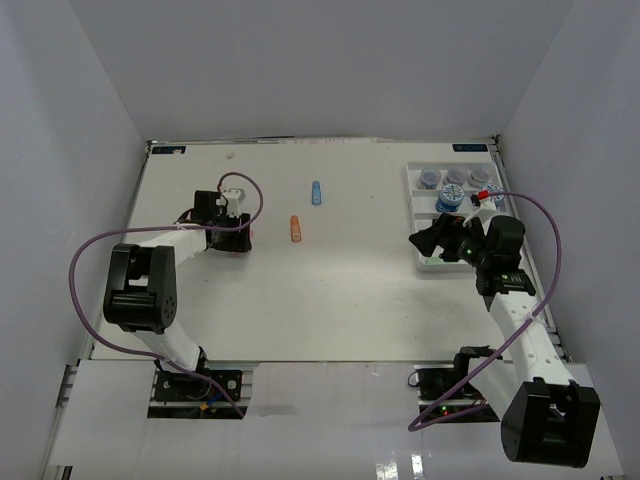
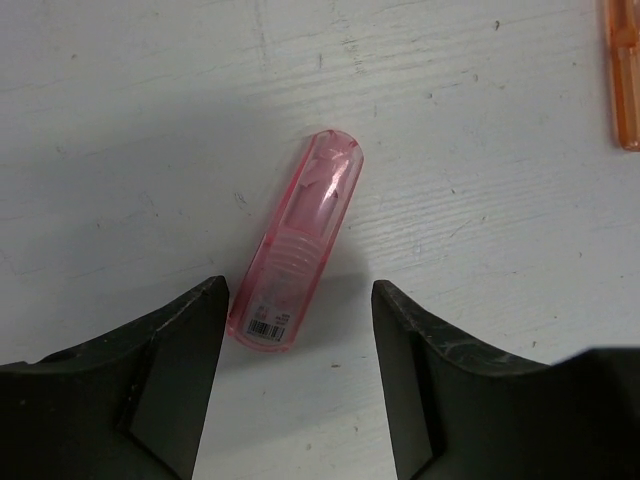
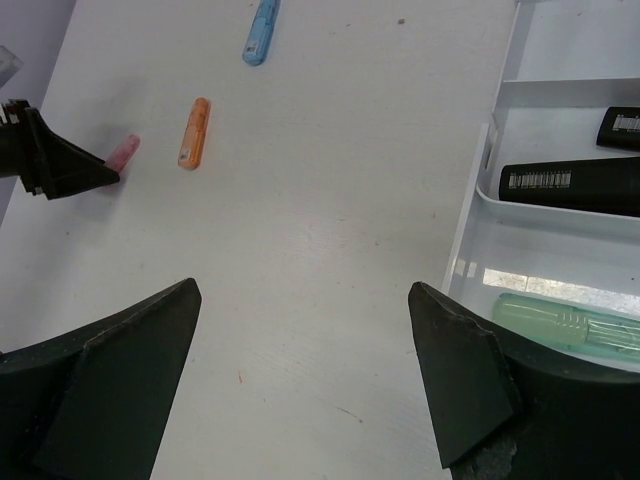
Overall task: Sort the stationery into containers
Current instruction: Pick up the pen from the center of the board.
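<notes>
Three highlighters lay loose on the bench [image 1: 350, 310], all to the left of the white tray [image 1: 410, 200]. The pink highlighter [image 2: 297, 245] was farthest from the tray. The orange highlighter [image 1: 295, 228] was nearer to it, and the blue highlighter [image 1: 318, 192] was slightly nearer still, level with the tray's far end.

On my screen the left fingers [image 1: 240, 240] stood part-open astride the pink one's barcoded end. One finger was just beside it and the other was apart from it across a strip of bare bench, so nothing was gripped.

The right fingers [image 1: 428, 243] hung wide open and empty above the bench, just beside the tray's left rim.

Inside the tray, round jars [image 1: 453, 178] sat at the far end and black highlighters [image 3: 570, 182] lay in a middle compartment. A pale green highlighter [image 3: 560, 320] lay in the next compartment toward the arms' bases.
</notes>
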`<state>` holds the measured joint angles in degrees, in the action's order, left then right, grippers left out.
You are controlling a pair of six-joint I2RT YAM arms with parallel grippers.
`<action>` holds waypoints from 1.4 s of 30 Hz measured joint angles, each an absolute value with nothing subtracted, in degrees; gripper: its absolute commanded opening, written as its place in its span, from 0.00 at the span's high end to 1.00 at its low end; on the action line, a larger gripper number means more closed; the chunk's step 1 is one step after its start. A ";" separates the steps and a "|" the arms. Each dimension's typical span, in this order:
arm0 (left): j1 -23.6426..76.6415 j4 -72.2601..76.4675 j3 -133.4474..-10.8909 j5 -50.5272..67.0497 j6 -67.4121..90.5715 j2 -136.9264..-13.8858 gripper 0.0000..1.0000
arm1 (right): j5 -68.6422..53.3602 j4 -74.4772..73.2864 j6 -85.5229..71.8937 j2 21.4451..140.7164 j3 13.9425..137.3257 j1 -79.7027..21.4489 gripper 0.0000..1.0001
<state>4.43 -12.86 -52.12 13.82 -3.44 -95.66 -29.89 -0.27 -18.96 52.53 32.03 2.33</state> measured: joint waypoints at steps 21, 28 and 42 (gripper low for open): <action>12.25 -11.97 -52.12 -0.19 -1.34 -96.33 0.52 | -31.75 -0.23 -19.53 50.87 31.90 2.22 0.09; 13.54 -12.03 -52.12 -0.27 -1.32 -96.20 0.67 | -34.52 0.14 -19.75 49.15 30.48 2.13 0.09; 27.86 -14.57 -50.06 8.67 -1.52 -87.42 0.71 | -33.47 2.70 -25.26 52.99 32.01 -13.13 0.08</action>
